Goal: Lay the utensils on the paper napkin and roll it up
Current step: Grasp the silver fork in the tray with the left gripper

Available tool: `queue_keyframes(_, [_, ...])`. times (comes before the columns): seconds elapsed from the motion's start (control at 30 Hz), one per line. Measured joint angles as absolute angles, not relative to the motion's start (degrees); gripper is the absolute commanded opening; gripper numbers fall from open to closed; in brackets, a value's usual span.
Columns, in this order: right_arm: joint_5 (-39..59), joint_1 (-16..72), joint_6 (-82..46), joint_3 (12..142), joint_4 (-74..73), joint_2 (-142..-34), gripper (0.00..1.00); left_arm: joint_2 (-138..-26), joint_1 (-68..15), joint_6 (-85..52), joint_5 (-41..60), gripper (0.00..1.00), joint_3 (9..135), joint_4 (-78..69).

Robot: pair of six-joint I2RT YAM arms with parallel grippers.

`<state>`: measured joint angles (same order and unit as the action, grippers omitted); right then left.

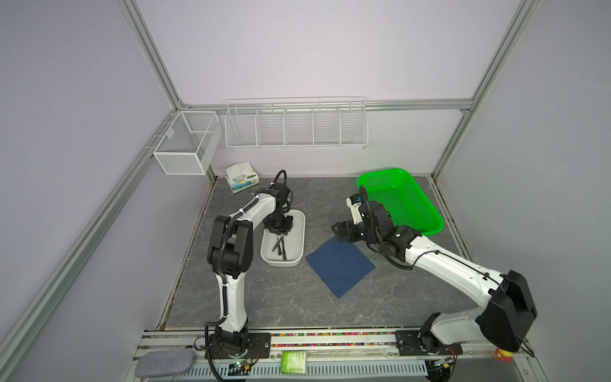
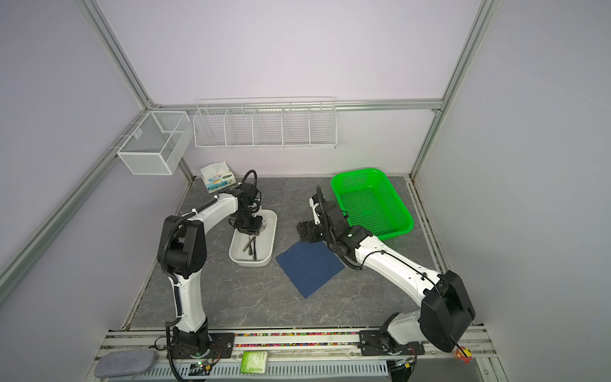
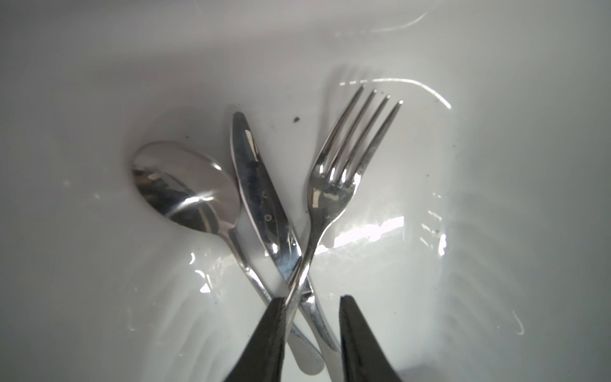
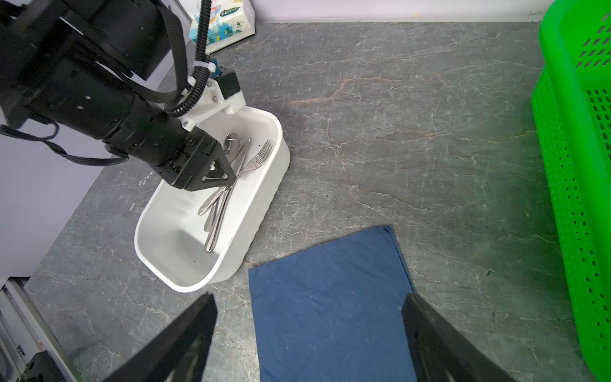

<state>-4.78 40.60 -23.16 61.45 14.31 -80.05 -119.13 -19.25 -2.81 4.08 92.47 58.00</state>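
— Checking the left gripper (image 3: 312,298) through its own wrist camera: reaches down into the white tub (image 3: 99,99) and straddles the crossed handles of the utensils. Touches the fork (image 3: 334,191) handle with one finger, leaves a thin gap at the other. Cannot tell whether clamped or merely narrowed around them.

— Any help from above?

— None. In both top views, hides that crossing under the wrist and shows only dark handle ends pointing to the tub's near end.

— And the lie of the pieces?

— Plain only up close: spoon (image 3: 185,185) beside the knife (image 3: 261,198), fork handle crossing over the knife. From the right wrist, shows all three inside the tub, none on the paper napkin (image 4: 330,314).

— Where exactly?

— Lies flat on the grey tabletop (image 1: 297,304), turned like a diamond in both top views, just beside the tub and near the green basket (image 1: 386,172).

— Right gripper (image 4: 309,294)?

— Spread wide, holding nothing. Hovers by the napkin's far corner in both top views; frames the napkin's edge between its fingers in its own wrist view.
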Motion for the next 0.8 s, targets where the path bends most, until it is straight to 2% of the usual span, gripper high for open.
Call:
queue_keyframes(0.23, [-4.6,40.0,-24.0,61.5,14.3,-80.9,0.91,-121.0,-19.2,-1.8,4.1,0.27,92.5,58.8])
queue_keyframes(0.33, [-4.6,39.8,-24.3,61.5,14.4,-81.6,0.92,-121.8,-19.2,-1.4,4.1,0.22,92.5,58.8])
queue_keyframes(0.57, [-4.6,39.8,-25.1,61.7,14.6,-82.2,0.92,-122.3,-19.2,-1.0,4.1,0.21,93.0,59.5])
queue_keyframes(0.8, [-4.5,39.8,-25.5,61.9,14.7,-82.4,0.92,-122.3,-19.2,-0.8,4.1,0.13,93.1,59.7])
